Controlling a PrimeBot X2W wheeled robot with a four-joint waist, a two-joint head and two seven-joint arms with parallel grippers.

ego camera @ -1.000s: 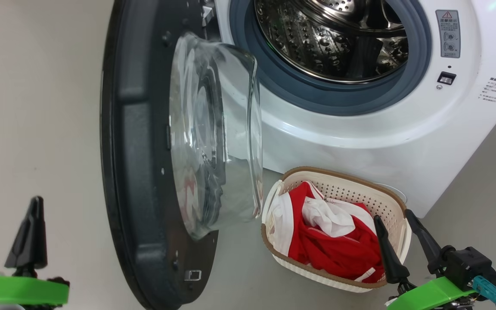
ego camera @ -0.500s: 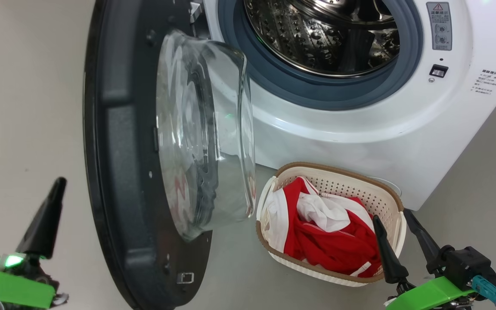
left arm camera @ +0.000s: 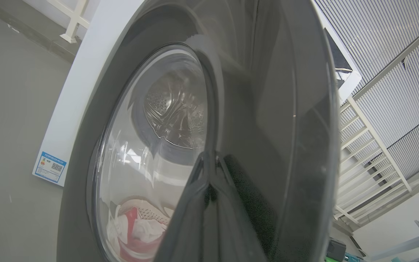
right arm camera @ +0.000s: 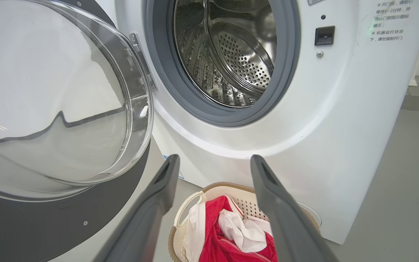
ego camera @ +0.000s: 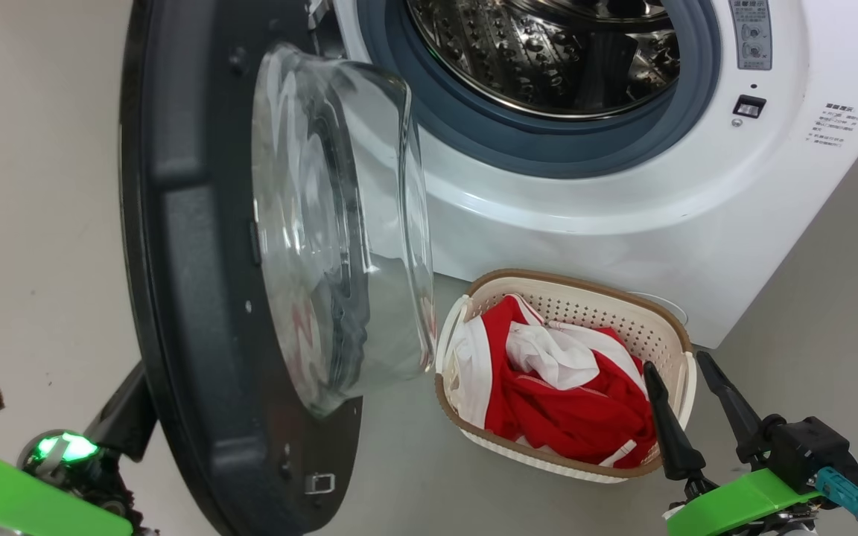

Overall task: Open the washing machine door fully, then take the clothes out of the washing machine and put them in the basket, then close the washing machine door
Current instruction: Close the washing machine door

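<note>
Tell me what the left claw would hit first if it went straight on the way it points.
The washing machine door. The shut left claw points at its glossy dark outer face, right beside the glass window; it looks close, though depth is unclear.

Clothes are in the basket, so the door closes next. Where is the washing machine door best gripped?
Its black rim at the latch end, farthest from the hinge, coming from the outer face; the glass bowl bulges from the inner face.

This is looking like a test hall: a big white front-loading washing machine [ego camera: 623,223] is standing on grey flooring [ego camera: 831,313] by ribbed grey metal panelling [left arm camera: 387,43].
</note>
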